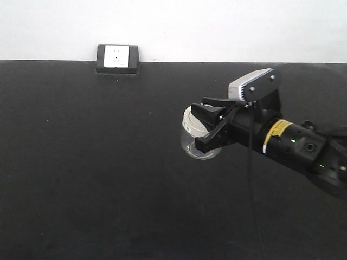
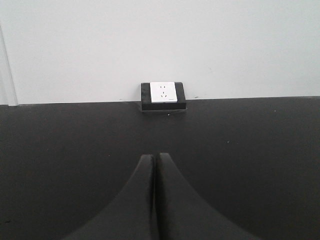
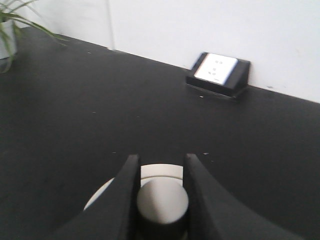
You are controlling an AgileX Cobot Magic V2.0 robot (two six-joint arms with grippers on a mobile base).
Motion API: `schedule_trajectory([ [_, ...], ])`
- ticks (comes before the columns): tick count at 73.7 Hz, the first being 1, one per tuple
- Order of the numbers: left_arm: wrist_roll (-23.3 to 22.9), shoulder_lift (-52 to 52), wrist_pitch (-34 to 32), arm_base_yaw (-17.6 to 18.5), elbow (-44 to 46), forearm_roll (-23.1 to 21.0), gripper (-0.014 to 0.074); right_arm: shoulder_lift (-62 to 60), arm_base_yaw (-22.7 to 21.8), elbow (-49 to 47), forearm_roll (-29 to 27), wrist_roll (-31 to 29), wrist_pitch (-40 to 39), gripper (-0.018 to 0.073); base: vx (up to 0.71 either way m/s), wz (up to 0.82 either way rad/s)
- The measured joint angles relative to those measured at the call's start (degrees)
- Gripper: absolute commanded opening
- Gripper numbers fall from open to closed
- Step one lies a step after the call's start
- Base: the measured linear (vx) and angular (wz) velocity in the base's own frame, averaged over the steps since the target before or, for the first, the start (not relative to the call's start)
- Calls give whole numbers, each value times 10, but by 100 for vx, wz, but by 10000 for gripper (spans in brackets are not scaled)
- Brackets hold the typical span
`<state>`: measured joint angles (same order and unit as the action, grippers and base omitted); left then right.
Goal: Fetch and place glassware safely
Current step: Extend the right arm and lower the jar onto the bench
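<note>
Exterior front-facing view: the black surface point(image 1: 81, 162) lies under the right pincer point(image 1: 201, 125), which is clamped on the knob point(image 3: 162, 200) of the jar point(image 1: 188, 142), held tilted. Fetching looks done; setting it down safely remains. The left pincer point(image 2: 155, 200) is together, empty. A white wall point(image 1: 217, 27) stands beyond the pincer, a socket point(image 1: 117, 58) at its foot.

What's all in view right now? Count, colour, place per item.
jar: 1, clear glass with cream lid, right of centre in the front view, held
socket: 1, white in a black box, at the back edge against the wall
plant: 1, green, far left in the right wrist view, mostly cut off
table: 1, black, under everything
wall: 1, white, behind
right gripper: 1, black, closed on the jar
left gripper: 1, black, shut, empty, facing the socket
</note>
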<state>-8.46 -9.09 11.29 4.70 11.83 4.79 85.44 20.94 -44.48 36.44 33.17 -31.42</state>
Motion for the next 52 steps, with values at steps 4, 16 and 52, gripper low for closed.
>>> schedule_trajectory([
  [4, 0, 0, 0, 0, 0, 0, -7, 28, 0, -2, -42, -38, -10, -1, 0, 0],
  [16, 0, 0, 0, 0, 0, 0, -7, 99, 0, -3, -138, -93, -67, -1, 0, 0],
  [52, 0, 0, 0, 0, 0, 0, -7, 246, 0, -47, -160, -122, -171, -1, 0, 0],
])
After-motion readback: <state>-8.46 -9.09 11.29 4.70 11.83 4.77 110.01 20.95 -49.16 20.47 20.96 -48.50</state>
